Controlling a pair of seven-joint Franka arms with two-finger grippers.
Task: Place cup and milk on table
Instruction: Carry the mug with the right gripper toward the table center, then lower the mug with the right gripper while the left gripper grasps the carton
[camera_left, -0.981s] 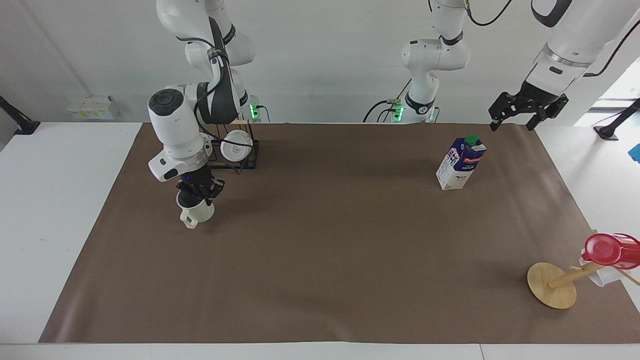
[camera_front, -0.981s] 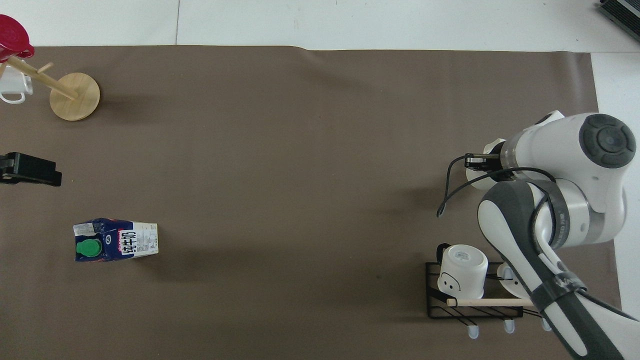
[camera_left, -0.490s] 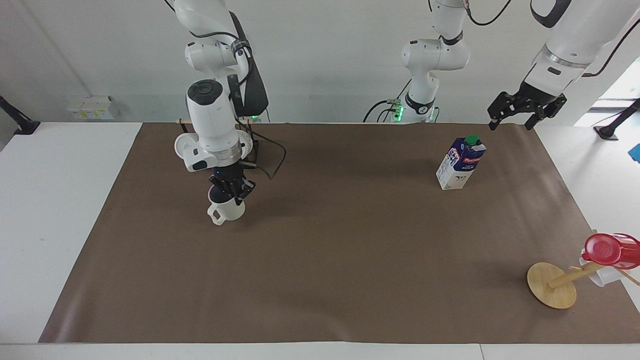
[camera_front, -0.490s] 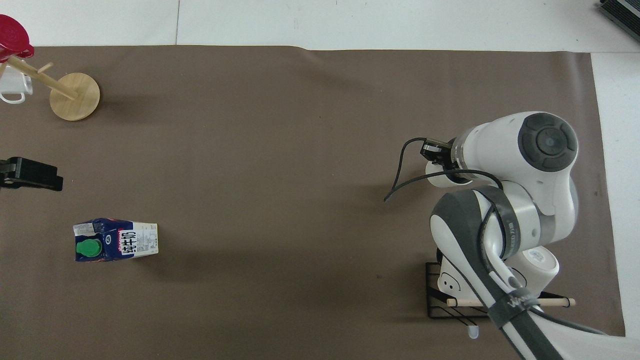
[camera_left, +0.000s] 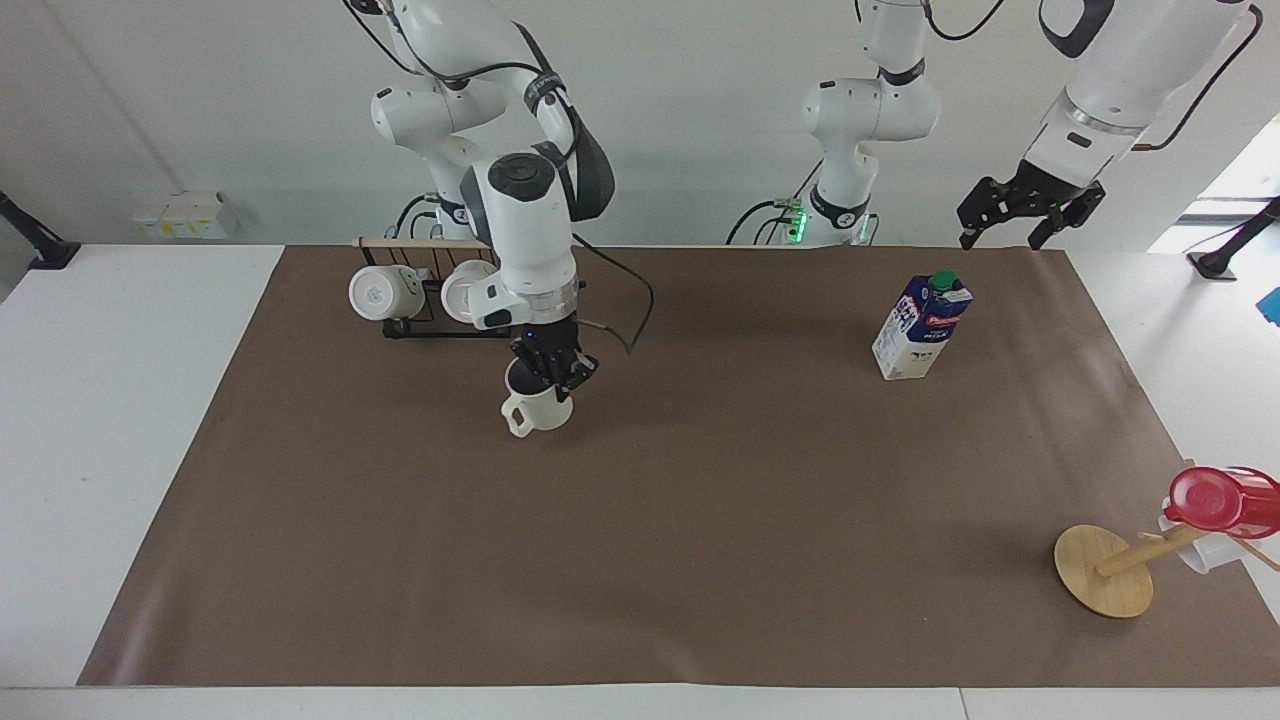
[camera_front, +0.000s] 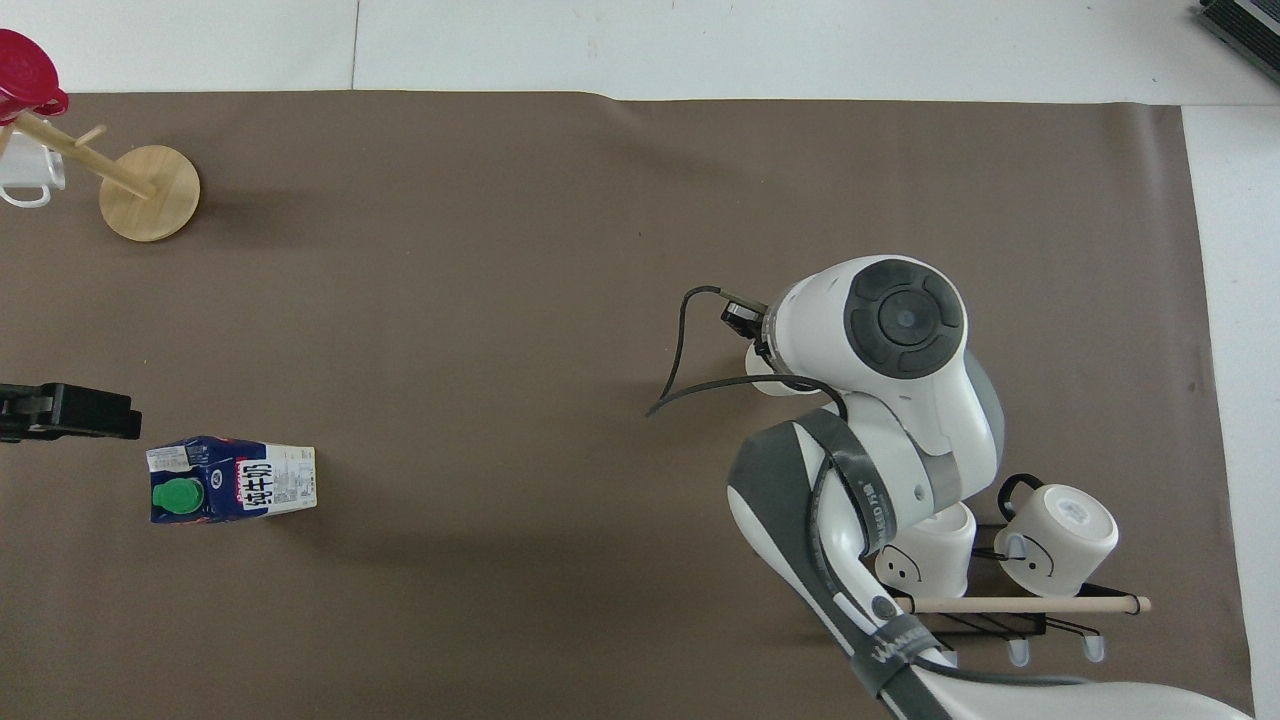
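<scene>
Right tool (camera_left: 549, 378), clamped on the cup (camera_left: 535, 409), has carried it over the table (camera_left: 700, 520) toward the middle.

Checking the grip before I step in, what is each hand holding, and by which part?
Right hand holds the cup by its rim; left hand holds nothing.

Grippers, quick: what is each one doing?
Right gripper: shut on the small off-white ceramic cup.
Left gripper: open, holding nothing.
</scene>
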